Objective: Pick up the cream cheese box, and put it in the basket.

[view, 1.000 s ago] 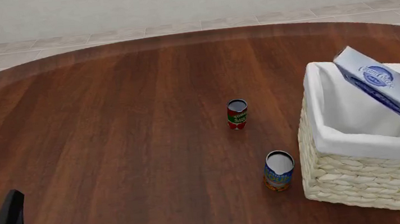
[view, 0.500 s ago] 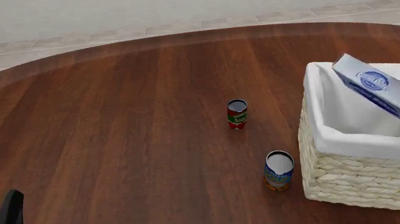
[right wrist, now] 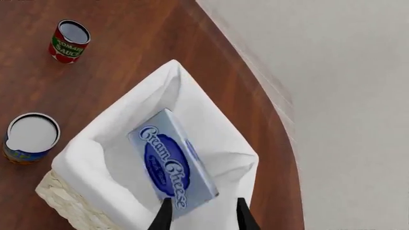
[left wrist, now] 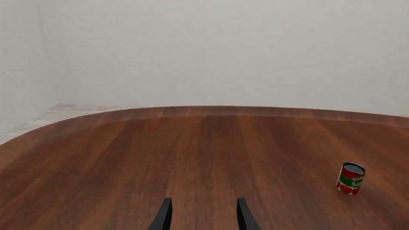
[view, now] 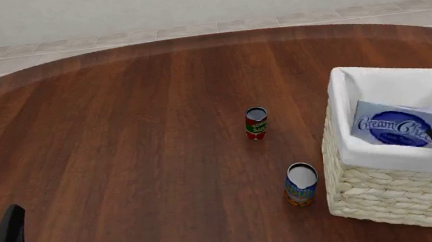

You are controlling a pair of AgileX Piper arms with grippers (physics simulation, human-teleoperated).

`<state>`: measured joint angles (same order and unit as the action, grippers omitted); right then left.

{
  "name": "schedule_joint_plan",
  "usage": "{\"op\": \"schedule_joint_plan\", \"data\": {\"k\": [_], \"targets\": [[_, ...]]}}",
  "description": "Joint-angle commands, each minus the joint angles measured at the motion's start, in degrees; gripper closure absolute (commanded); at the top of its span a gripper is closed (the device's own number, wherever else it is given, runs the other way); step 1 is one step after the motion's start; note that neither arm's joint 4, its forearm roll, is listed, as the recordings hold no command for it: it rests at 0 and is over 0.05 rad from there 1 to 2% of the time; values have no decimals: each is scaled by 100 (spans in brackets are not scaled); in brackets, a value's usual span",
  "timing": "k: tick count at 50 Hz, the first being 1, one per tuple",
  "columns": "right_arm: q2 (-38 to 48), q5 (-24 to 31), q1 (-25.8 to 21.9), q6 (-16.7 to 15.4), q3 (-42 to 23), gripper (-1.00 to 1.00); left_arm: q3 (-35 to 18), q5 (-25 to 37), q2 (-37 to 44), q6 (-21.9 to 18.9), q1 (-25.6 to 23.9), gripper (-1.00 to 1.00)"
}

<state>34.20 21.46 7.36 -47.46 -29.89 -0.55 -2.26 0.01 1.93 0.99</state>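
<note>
Cream cheese box (view: 400, 125): inside basket (view: 387, 190), right side of frame.
Right gripper (right wrist: 200, 214) stands released just above the box's near end, fingers apart, nothing held; box's long axis runs away from the fingers toward the basket's far wall, logo face up, tilted against the lining. Left gripper (left wrist: 201, 218) parted, empty, well apart at lower left.

Flat pale blue-white carton (right wrist: 174, 164) in the wicker basket, right: "Cream Cheese"
Small red-and-green can (right wrist: 69, 41), centre: "TOMATO SAUCE"
</note>
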Motion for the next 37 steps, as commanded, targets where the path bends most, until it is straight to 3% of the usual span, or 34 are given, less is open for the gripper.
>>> {"op": "schedule_joint_plan", "data": {"k": [1,37], "targets": [[8,-2,28,16,-55,-100,-1,-6,0,7,8,-100],[-84,156,-20,-29,-242,-100,6,-11,0,2,5,-100]]}}
